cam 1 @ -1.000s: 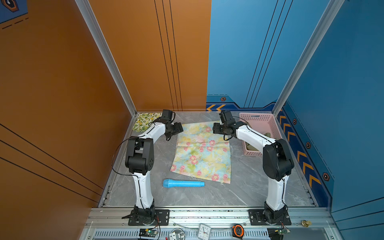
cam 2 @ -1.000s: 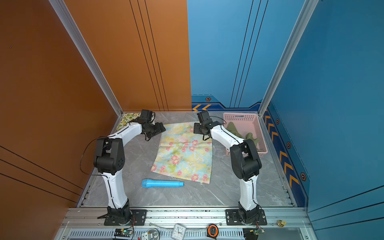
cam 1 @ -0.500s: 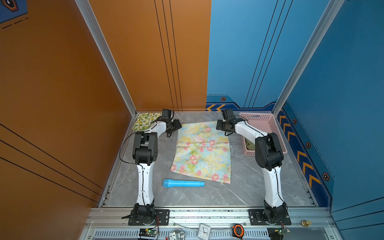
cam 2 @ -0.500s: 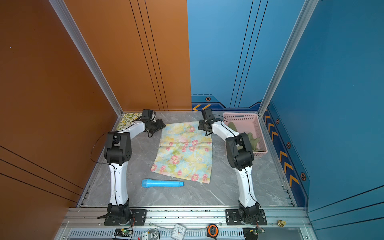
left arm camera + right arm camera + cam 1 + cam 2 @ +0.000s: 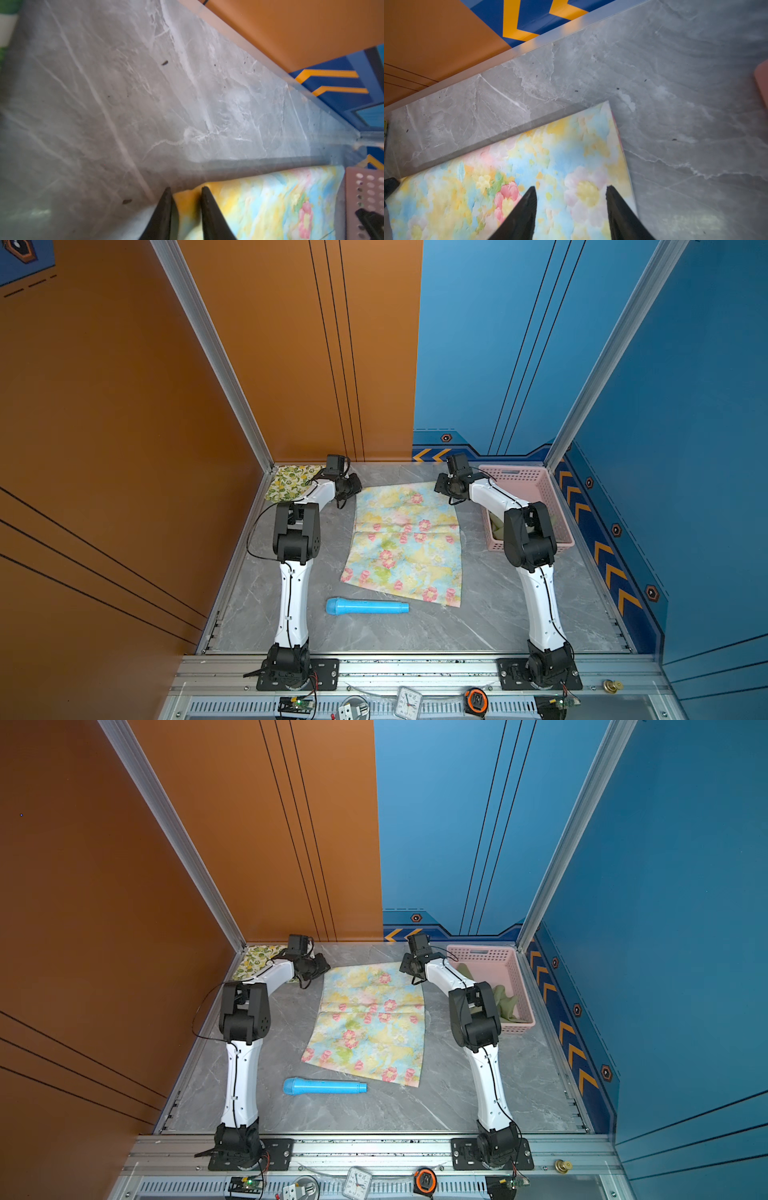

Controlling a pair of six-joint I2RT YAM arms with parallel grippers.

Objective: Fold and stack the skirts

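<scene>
The pastel blue-yellow skirt (image 5: 405, 539) (image 5: 370, 1021) with pink flowers lies spread flat mid-table. My left gripper (image 5: 353, 489) (image 5: 185, 188) is at its far left corner, jaws closing on the yellow cloth edge (image 5: 187, 199). At the far right corner my right gripper (image 5: 440, 487) (image 5: 571, 188) stands open, fingers spread over the cloth (image 5: 508, 166). In the back left corner the lemon-print skirt (image 5: 291, 483) (image 5: 255, 961) lies folded. The olive green skirt (image 5: 505, 1002) sits crumpled in the basket.
A pink lattice basket (image 5: 519, 477) (image 5: 486, 952) stands at the back right, beside the right arm. Near the skirt's front edge lies a blue cylinder (image 5: 368, 607) (image 5: 325, 1087). The back wall is close behind both grippers.
The left jaws are closing on the pastel skirt's far left corner. The right jaws have narrowed a little. Both arms' elbows have swung forward, the grippers staying near the far corners.
</scene>
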